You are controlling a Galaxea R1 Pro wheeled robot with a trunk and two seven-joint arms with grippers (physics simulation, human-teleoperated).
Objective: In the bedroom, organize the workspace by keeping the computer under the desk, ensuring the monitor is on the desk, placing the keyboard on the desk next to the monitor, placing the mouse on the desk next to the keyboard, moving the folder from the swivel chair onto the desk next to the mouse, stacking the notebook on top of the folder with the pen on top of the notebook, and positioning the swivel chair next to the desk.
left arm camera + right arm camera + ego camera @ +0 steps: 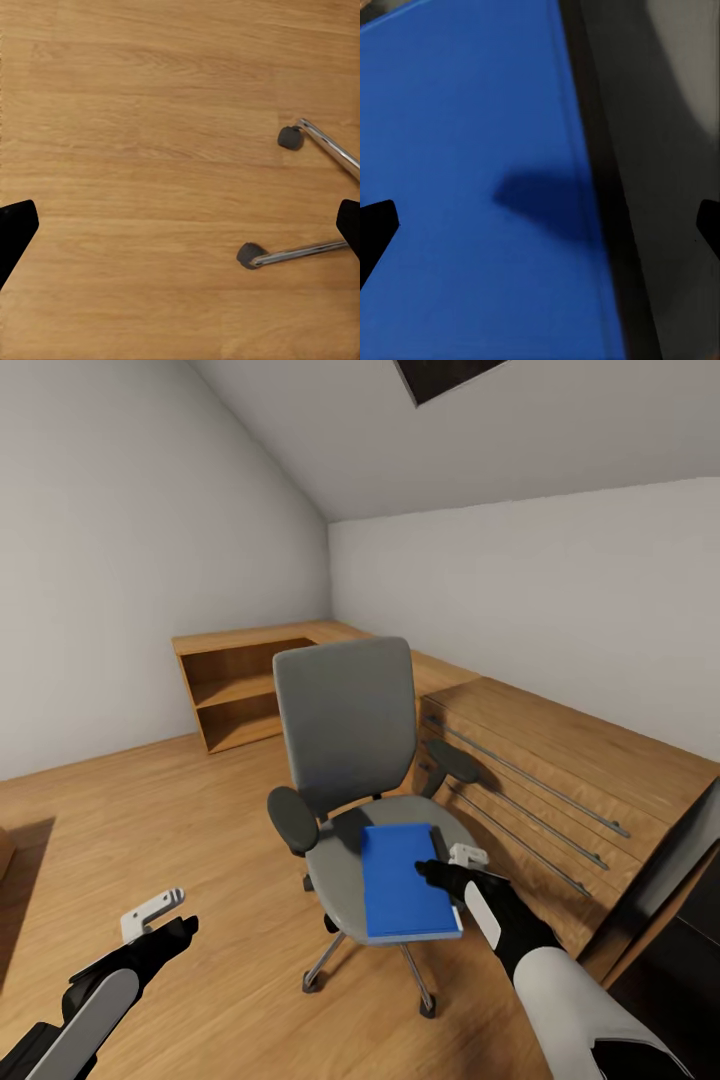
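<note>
On the swivel chair [352,780] seat lay the blue folder [405,880], flat, no writing readable on its cover. Right claw [432,868] hung just over the folder's right edge, spread wide; fingertips [376,225] sat far apart in the right wrist view, over blue cover [472,187] and grey seat [675,150]. Left claw [172,920] hovered beside the chair above wood floor [120,810], also spread wide. Seen from the left wrist alone: two chrome chair legs with casters [289,137]. Behind the chair stood a wooden tabletop with drawers [540,760] and an open shelf [240,690].
</note>
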